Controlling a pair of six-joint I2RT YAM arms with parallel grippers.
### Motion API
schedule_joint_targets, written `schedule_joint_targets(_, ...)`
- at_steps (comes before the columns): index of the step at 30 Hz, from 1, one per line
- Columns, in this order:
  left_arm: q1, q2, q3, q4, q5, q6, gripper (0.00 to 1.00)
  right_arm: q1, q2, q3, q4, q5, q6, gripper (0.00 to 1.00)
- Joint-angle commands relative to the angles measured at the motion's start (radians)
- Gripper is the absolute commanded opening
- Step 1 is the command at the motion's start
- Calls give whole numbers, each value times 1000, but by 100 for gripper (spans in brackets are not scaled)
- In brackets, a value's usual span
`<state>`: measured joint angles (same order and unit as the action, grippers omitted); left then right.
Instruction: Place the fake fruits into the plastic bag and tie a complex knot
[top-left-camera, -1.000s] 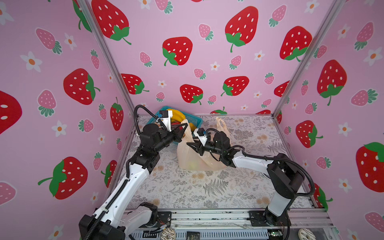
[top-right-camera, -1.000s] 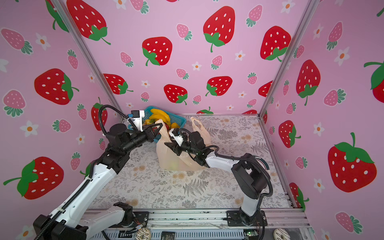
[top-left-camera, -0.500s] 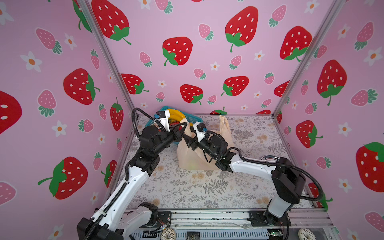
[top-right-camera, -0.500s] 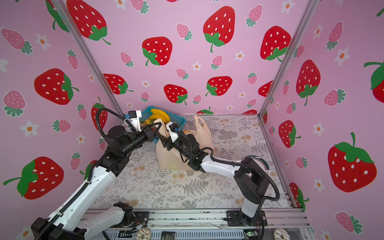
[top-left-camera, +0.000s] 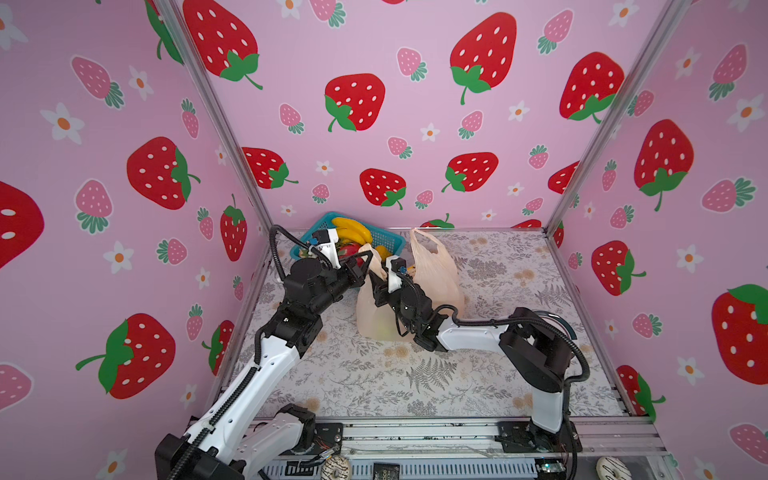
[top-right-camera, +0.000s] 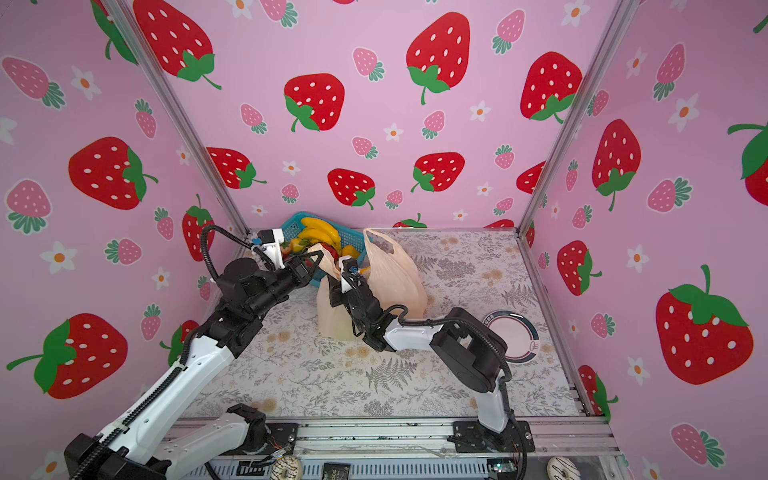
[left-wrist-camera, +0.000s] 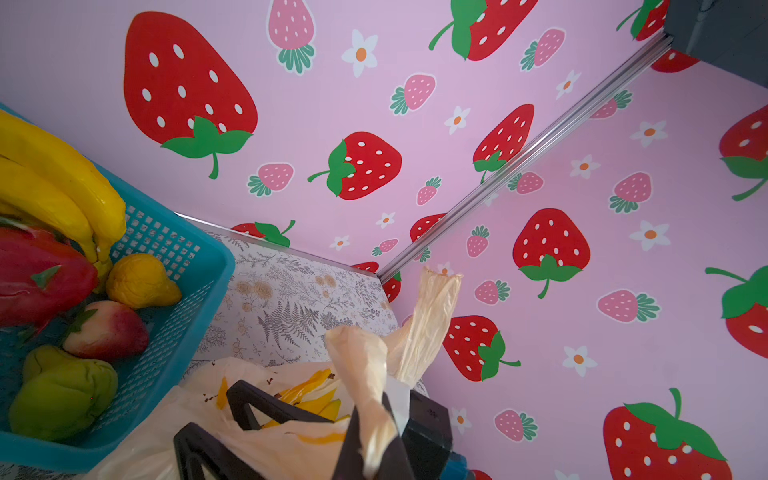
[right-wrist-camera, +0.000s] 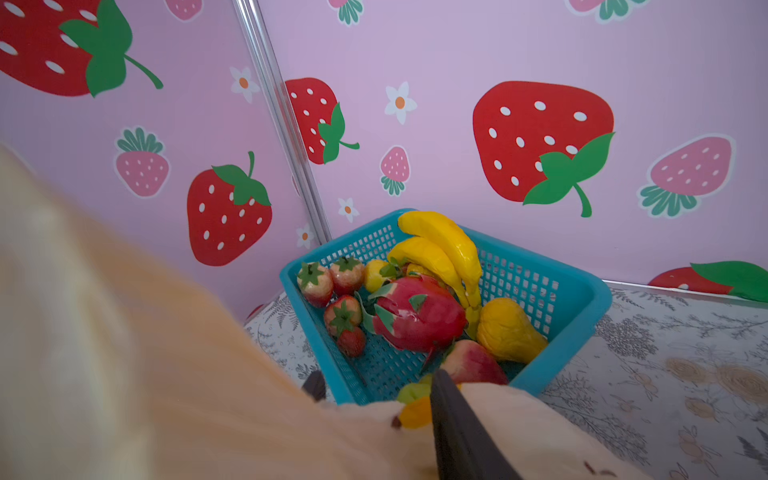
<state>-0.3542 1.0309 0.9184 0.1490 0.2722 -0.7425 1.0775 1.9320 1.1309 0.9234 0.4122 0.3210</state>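
The plastic bag (top-left-camera: 436, 276) (top-right-camera: 395, 276) stands upright at mid table, peach and translucent. My left gripper (top-left-camera: 361, 266) (top-right-camera: 313, 266) (left-wrist-camera: 374, 444) is shut on its near handle (left-wrist-camera: 361, 374), and the far handle (top-left-camera: 424, 243) (left-wrist-camera: 432, 307) stands free. My right gripper (top-left-camera: 372, 279) (top-right-camera: 332, 282) (right-wrist-camera: 374, 380) is at the bag's mouth beside the left one, jaws apart with loose film running between them. The fake fruits lie in the basket: bananas (top-left-camera: 353, 232) (right-wrist-camera: 440, 249), dragon fruit (right-wrist-camera: 415, 316), strawberries (right-wrist-camera: 328, 282), a yellow pear (right-wrist-camera: 507, 328) and a green pear (left-wrist-camera: 62, 395).
The teal mesh basket (top-left-camera: 390, 241) (top-right-camera: 357, 239) (right-wrist-camera: 582, 299) sits in the back left corner against the walls, touching the bag. A round white plate (top-right-camera: 513, 336) lies at the right behind my right elbow. Doughnuts (top-left-camera: 334, 467) sit below the front rail.
My right gripper has shifted a little toward the back wall, its wrist turning. The left gripper has kept its hold on the handle.
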Motion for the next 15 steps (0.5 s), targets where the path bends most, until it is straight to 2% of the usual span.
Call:
schedule_joint_targets(1,-2,1,28,78,5,-17,0,-5,-58,-3,-18,17,-60,51)
schedule_joint_targets(4,-3,9,27,78,3,-13,0,-5,-100,20,-36,-8,-118,64)
schedule_joint_targets(7,-2,13,25,84,1,-14,0,-6,-117,32,-41,-47,-129,69)
schedule_joint_targets(9,-3,17,28,84,2,-13,0,-8,-102,32,-42,-63,-117,67)
schedule_joint_targets(15,-2,24,36,76,-2,-4,0,-43,-6,-20,-44,-154,-19,52)
